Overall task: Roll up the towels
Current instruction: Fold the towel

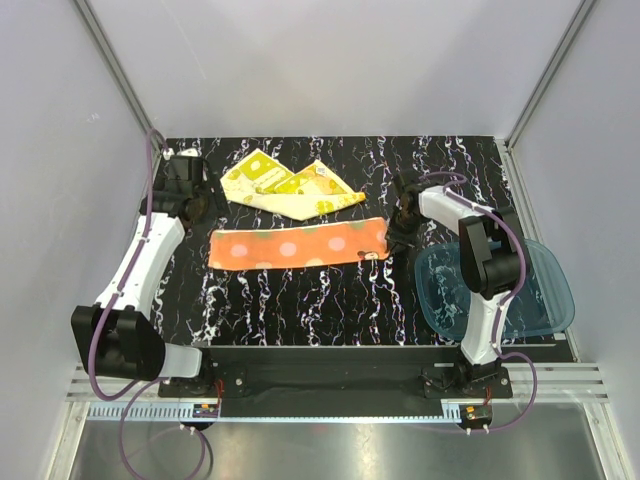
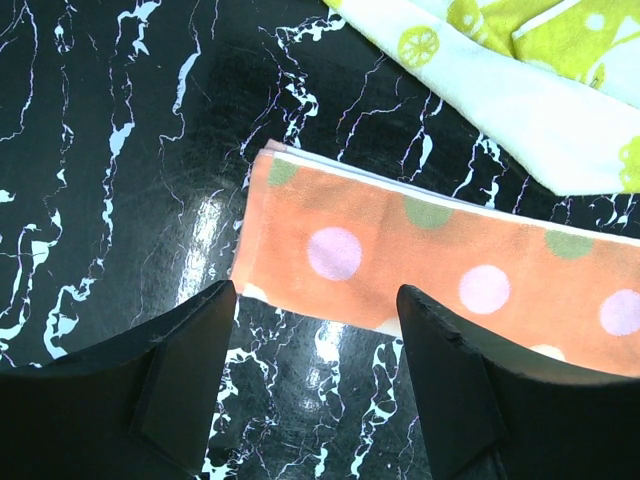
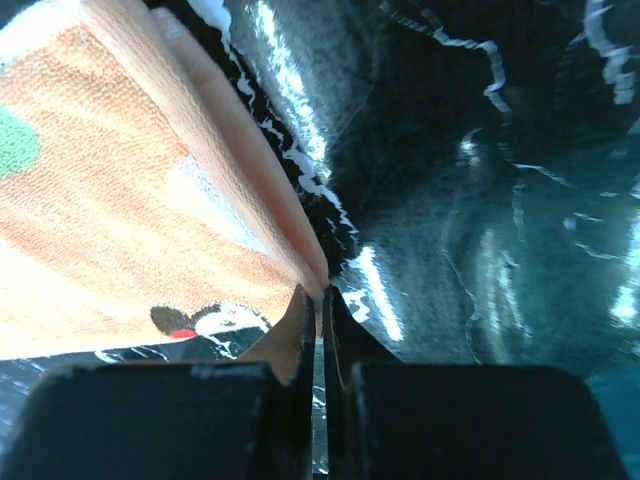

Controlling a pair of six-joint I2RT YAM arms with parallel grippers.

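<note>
The orange polka-dot towel (image 1: 298, 246) lies flat as a long folded strip across the middle of the black marbled table. Behind it lies the yellow patterned towel (image 1: 285, 185), loosely folded. My right gripper (image 1: 395, 240) is at the orange towel's right end. In the right wrist view that gripper (image 3: 322, 292) is shut on the corner of the orange towel (image 3: 120, 200), whose folded layers run into the tips. My left gripper (image 2: 315, 290) hovers open over the left end of the orange towel (image 2: 430, 270), touching nothing. The yellow towel (image 2: 520, 90) shows at the upper right of the left wrist view.
A translucent blue plastic tray (image 1: 545, 290) sits at the right edge of the table, beside and partly under my right arm. White enclosure walls close in the back and both sides.
</note>
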